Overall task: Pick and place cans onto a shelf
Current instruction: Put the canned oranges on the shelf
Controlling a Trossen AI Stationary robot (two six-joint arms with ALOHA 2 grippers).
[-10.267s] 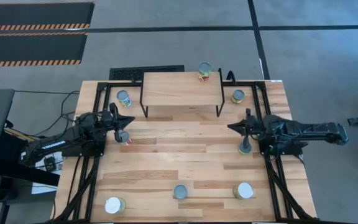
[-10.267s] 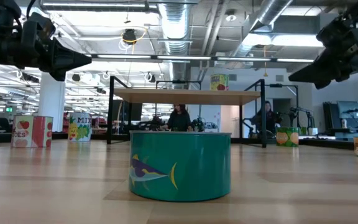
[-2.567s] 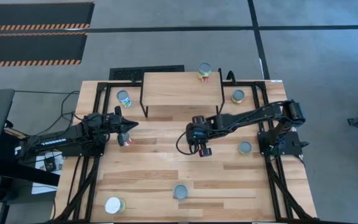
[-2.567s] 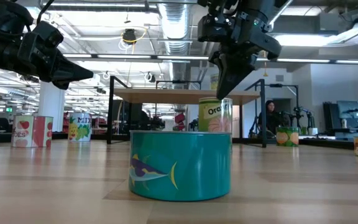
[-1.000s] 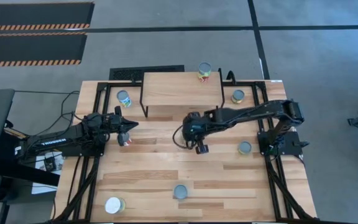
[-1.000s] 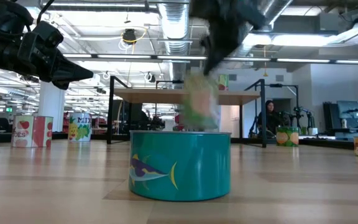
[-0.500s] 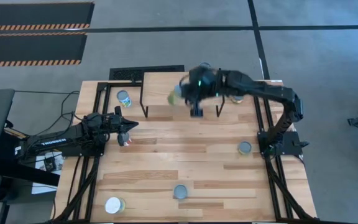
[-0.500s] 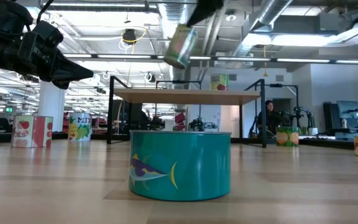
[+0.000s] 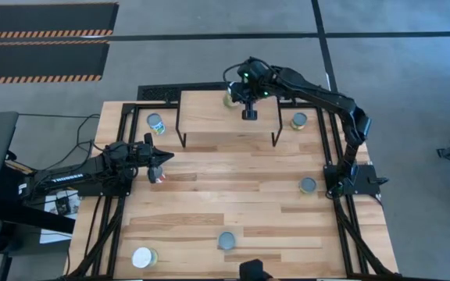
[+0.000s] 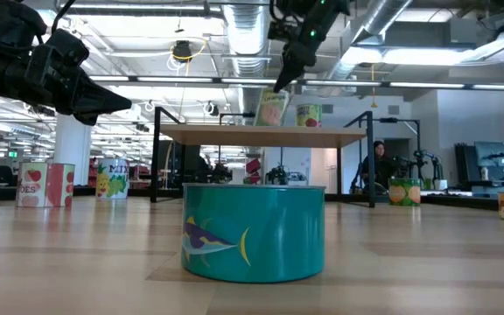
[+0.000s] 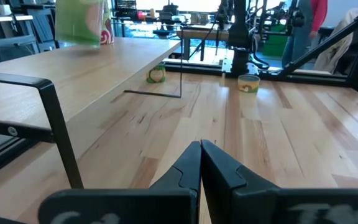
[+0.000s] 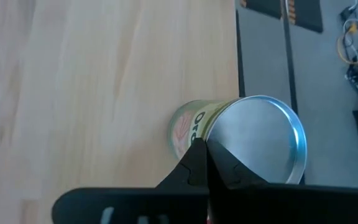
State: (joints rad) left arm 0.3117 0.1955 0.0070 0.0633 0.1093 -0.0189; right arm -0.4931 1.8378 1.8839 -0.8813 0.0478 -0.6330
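Observation:
My right gripper (image 9: pixel 238 95) reaches over the far edge of the shelf (image 9: pixel 209 117) and is shut on a can with a green-yellow label and silvery top (image 12: pixel 253 146). That can also shows tilted in the low view (image 10: pixel 271 107). A second can (image 10: pixel 309 115) stands on the shelf beside it and is hidden by the arm in the high view. My left gripper (image 9: pixel 162 158) is shut and empty. It hovers at the table's left, beside a red-labelled can (image 9: pixel 157 176). My right gripper pinches the edge of the can's silvery top (image 12: pixel 219 134) between its two fingers, which stand almost together. The fingers come from above, slanting down. The can hangs tilted below them (image 10: pixel 271 107), its lower end at the shelf top; whether it rests there I cannot tell.
Loose cans stand on the tabletop: far left (image 9: pixel 156 122), far right (image 9: pixel 298 120), right (image 9: pixel 308 185), near middle (image 9: pixel 226 240) and near left (image 9: pixel 143 257). A dark object (image 9: pixel 254 271) shows at the near edge. The shelf's black legs (image 9: pixel 180 133) stand on the table.
My right gripper has carried the can from above the table's middle up and toward the far edge, over the shelf. It has then come down to the shelf's far edge. The can has stayed in the hold and hangs tilted.

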